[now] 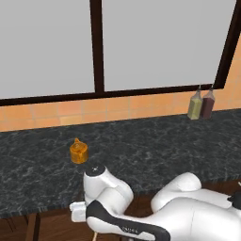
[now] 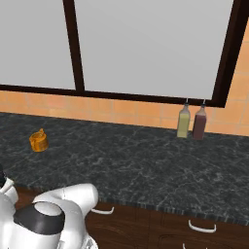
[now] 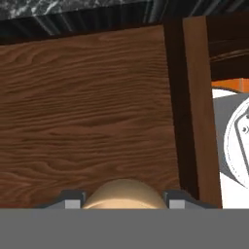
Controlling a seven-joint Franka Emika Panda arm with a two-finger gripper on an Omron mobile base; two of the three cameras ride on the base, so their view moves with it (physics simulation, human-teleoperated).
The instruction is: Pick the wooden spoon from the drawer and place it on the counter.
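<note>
- Orange jar point(image 1: 78, 152): stands on the worktop point(image 1: 141, 141) at left; not part of the task.
- Wooden spoon point(image 3: 125, 194): inside the drawer point(image 3: 87, 112), its rounded tan end between the fingertips. Judged light, rigid and smooth; it may pivot if held off-centre.
- Pincer point(image 3: 125, 200): closed on the wooden spoon, pads against both sides.
- Hold point: grip across the widest wood, squarely.
- Two bottles point(image 1: 201, 103): far right on the worktop; set down clear of them.

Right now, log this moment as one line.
tool: shut on wooden spoon | over drawer floor | counter: orange jar, two bottles
</note>
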